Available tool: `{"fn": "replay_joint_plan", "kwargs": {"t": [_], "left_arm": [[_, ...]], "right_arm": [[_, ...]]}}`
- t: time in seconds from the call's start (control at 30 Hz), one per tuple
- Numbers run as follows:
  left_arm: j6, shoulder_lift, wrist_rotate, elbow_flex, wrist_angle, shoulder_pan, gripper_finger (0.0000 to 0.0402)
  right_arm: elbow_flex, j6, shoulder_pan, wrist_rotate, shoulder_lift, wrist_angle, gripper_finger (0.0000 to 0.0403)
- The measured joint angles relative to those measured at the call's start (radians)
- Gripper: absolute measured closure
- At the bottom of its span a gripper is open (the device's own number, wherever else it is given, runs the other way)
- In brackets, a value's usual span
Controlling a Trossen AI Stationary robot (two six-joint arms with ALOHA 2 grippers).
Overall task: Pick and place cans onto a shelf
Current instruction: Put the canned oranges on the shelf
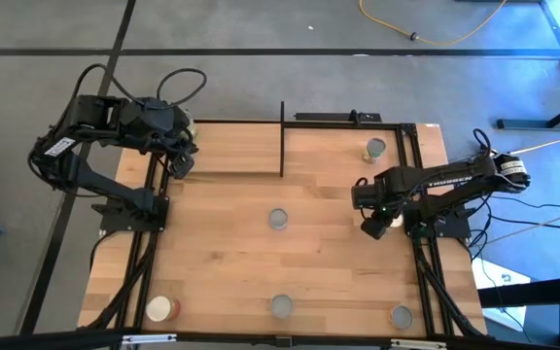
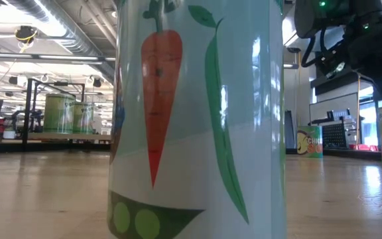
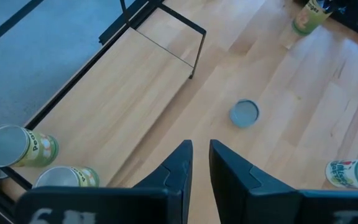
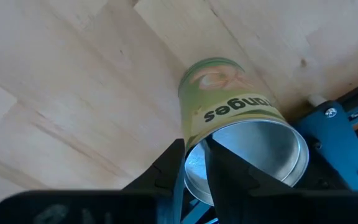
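Note:
The shelf [image 1: 224, 148] is a light-wood board in black rods at the table's far left. Two green-yellow cans [image 3: 18, 146] [image 3: 67, 177] stand at its left end. My left gripper [image 3: 201, 163] hovers above that end, shut to a narrow slit and empty. My right gripper [image 1: 377, 226] is near the table's right edge, not yet shut on a green-yellow can [image 4: 229, 106]. Other cans stand on the table: one mid-table [image 1: 278, 219], one at the far right [image 1: 375, 149], and three along the near edge [image 1: 160, 308] [image 1: 281, 307] [image 1: 401, 316]. My right gripper straddles the rim of the green-yellow can's open end [image 4: 194, 167], with one finger inside the hollow can and one outside against the label. The fingers come from above, slanting down. The can's closed end [image 4: 215, 67] points at the tabletop; whether it rests there I cannot tell.
The black frame rails [image 1: 421, 243] run along the table's right side beside my right gripper. An upright shelf post [image 1: 281, 136] stands at the shelf's right end. In the low view the near-edge can [image 2: 197, 119] fills the middle. Bare wood [image 1: 329, 262] lies between the cans.

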Motion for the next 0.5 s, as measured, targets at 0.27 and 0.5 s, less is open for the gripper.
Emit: {"fn": "replay_joint_plan", "kwargs": {"t": [0.27, 0.5], "left_arm": [[0.000, 0.000, 0.001, 0.000, 0.000, 0.000, 0.0355], [0.001, 0.000, 0.001, 0.000, 0.000, 0.000, 0.0355]], "right_arm": [[-0.001, 0.029, 0.000, -0.001, 0.000, 0.007, 0.0375], [-0.003, 0.023, 0.000, 0.012, 0.001, 0.003, 0.0399]]}}
